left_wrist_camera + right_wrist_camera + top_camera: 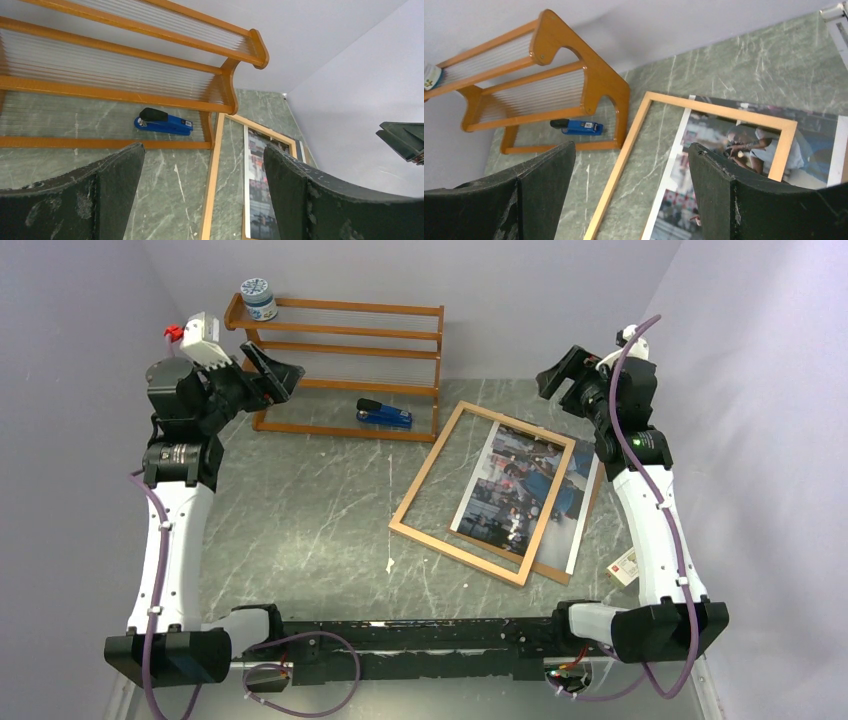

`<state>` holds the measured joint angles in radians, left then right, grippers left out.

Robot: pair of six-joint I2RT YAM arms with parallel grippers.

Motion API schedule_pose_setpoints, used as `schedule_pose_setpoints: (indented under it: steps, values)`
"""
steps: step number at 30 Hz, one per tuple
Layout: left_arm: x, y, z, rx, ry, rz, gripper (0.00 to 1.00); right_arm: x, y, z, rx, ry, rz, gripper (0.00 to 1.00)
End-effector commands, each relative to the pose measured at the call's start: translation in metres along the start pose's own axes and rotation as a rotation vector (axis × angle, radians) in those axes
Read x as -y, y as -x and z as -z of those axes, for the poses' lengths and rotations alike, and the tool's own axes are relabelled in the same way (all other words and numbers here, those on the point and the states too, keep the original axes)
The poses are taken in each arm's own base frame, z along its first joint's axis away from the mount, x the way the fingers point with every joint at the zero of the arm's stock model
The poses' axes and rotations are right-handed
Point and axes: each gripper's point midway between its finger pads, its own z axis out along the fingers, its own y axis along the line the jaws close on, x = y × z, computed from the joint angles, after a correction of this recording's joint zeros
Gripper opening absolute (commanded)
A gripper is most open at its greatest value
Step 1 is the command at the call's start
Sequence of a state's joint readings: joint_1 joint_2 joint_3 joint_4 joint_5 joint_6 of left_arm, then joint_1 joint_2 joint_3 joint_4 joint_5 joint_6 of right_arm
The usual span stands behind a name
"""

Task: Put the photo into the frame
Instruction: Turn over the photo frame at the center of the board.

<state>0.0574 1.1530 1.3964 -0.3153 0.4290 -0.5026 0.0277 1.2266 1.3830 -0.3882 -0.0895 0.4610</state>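
Note:
The frame [427, 466] of thin light wood lies flat on the green marble table, right of centre. The photo [505, 490] lies flat, partly inside the frame's opening. Its right part runs under the frame's right rail and out beyond it. My left gripper [275, 370] is open and empty, raised in front of the shelf rack, far left of the frame. My right gripper [560, 375] is open and empty, raised above the frame's far right corner. The left wrist view shows the frame [212, 180] and photo [257, 175] between its open fingers. The right wrist view shows the frame [719, 107] and photo [709, 135] below.
An orange-brown shelf rack [345, 345] stands at the back, with a jar [259, 298] on its top left. A blue stapler [384, 416] lies under it. A brown backing board [552, 572] shows under the photo. A small card [625, 567] lies near the right arm. Walls close in both sides.

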Motion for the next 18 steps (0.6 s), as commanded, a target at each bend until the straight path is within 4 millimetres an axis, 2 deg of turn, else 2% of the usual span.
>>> schedule_pose_setpoints:
  steps: [1,3,8,11,18]
  values:
    - [0.0,0.002,0.006,0.026,0.005,-0.04,0.94,-0.004,0.003,0.015,0.012,0.016,-0.002,0.88]
    - [-0.005,-0.004,0.009,0.021,0.029,-0.027,0.94,-0.002,-0.008,0.017,0.0,0.028,0.001,0.89]
    - [-0.017,-0.015,0.019,0.02,0.098,-0.013,0.94,0.027,-0.035,0.018,-0.098,-0.112,-0.015,0.87]
    - [-0.03,-0.027,0.023,0.0,0.157,-0.003,0.94,0.045,-0.062,0.02,-0.194,-0.197,-0.031,0.84]
    - [-0.06,-0.089,0.032,-0.173,0.253,0.076,0.94,0.101,-0.144,0.035,-0.438,-0.45,-0.089,0.8]
